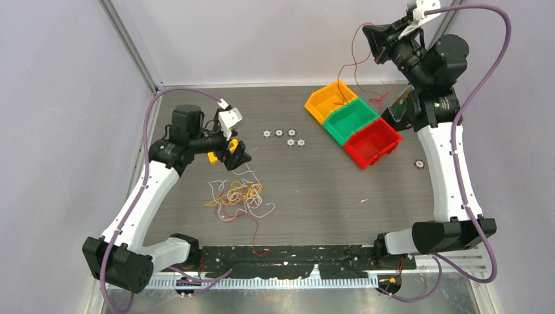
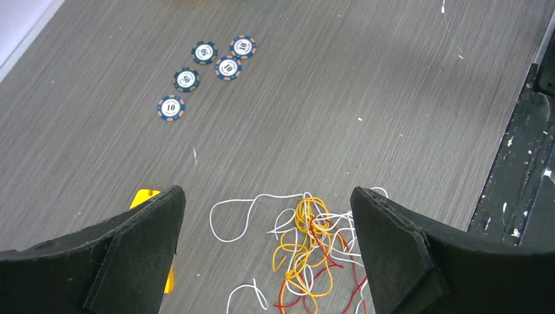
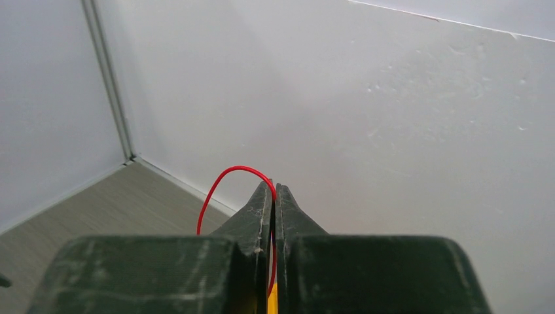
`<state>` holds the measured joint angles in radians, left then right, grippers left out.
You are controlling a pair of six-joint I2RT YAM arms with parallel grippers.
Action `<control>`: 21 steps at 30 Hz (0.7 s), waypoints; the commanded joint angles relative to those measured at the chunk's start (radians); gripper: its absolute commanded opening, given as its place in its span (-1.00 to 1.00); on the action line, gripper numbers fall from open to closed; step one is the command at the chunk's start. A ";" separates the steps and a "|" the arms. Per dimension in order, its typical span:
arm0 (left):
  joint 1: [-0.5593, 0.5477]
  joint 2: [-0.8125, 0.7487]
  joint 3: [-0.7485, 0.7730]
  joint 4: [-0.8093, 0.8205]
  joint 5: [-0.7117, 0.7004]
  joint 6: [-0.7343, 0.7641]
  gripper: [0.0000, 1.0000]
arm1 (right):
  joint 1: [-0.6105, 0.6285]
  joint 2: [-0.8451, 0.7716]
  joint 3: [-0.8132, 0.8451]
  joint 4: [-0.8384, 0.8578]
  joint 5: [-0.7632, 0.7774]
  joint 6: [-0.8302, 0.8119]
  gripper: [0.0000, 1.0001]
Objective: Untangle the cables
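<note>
A tangle of yellow-orange, white and red cables [image 1: 239,196] lies on the table at the left. The left wrist view shows the same cables [image 2: 307,242] just below and between the fingers. My left gripper [image 1: 237,156] [image 2: 267,191] hovers over the far edge of the tangle, open wide with nothing in it. My right gripper [image 1: 375,44] [image 3: 274,186] is raised high at the back right, shut on a single red cable [image 3: 219,190]. This red cable [image 1: 355,59] hangs from it down over the orange bin and to the right of it.
Several poker chips [image 1: 283,136] [image 2: 204,69] lie beyond the tangle. Orange [image 1: 317,106], green [image 1: 335,129] and red [image 1: 358,156] bins stand in a row at the back right. A lone chip [image 1: 419,164] lies by the right arm. A small yellow piece [image 2: 145,199] sits beside my left finger.
</note>
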<state>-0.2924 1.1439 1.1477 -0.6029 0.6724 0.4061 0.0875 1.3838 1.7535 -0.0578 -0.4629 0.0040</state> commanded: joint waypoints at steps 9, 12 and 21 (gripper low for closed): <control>0.001 0.028 0.027 0.014 -0.042 -0.069 0.99 | -0.143 0.040 -0.105 0.122 -0.049 -0.051 -0.90; 0.001 0.029 0.032 0.017 -0.039 -0.071 0.99 | -0.172 0.027 -0.132 0.097 -0.088 -0.052 -0.89; 0.001 0.034 0.031 0.004 -0.038 -0.074 0.99 | -0.246 -0.051 -0.272 0.032 -0.127 -0.088 -0.89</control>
<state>-0.2924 1.1763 1.1477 -0.6044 0.6292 0.3428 -0.1268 1.4071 1.5166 -0.0257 -0.5610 -0.0551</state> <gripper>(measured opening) 0.994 0.070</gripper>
